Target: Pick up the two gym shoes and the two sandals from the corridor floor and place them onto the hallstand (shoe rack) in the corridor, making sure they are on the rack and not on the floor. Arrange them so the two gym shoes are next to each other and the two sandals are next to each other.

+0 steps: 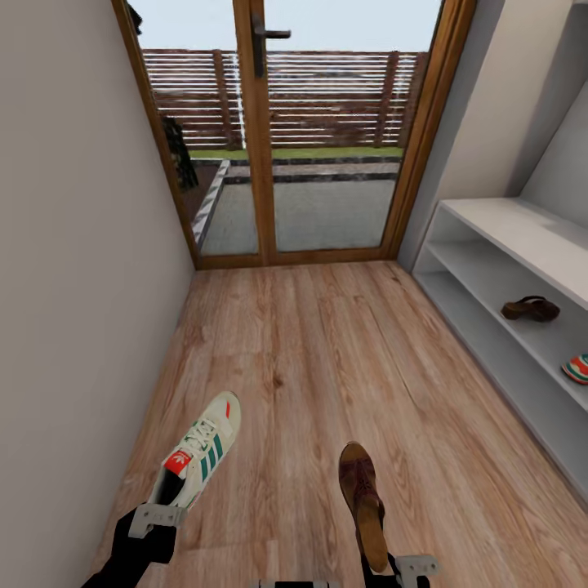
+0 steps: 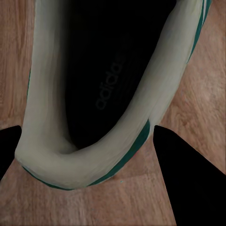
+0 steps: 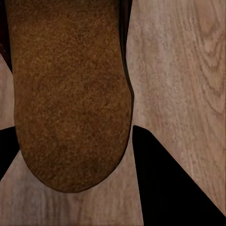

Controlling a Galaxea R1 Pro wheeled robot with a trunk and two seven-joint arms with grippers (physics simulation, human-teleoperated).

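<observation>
One cream gym shoe [image 1: 202,452] with green stripes lies toe-away over the corridor floor [image 1: 327,351] at lower left. My left gripper [image 1: 155,516] grips its heel; in the left wrist view both fingers [image 2: 188,179] press the heel rim [image 2: 42,94]. A brown sandal [image 1: 362,490] lies at lower right, and my right gripper [image 1: 400,565] is shut on its heel [image 3: 70,84]. I cannot tell whether either is lifted. The other sandal [image 1: 531,309] and the other gym shoe [image 1: 576,367] rest on a low shelf of the hallstand [image 1: 490,269] at right.
A wood-framed glass door [image 1: 261,131] closes the corridor's far end. A plain wall [image 1: 73,286] runs along the left. The hallstand's bench top [image 1: 531,233] and shelves line the right side.
</observation>
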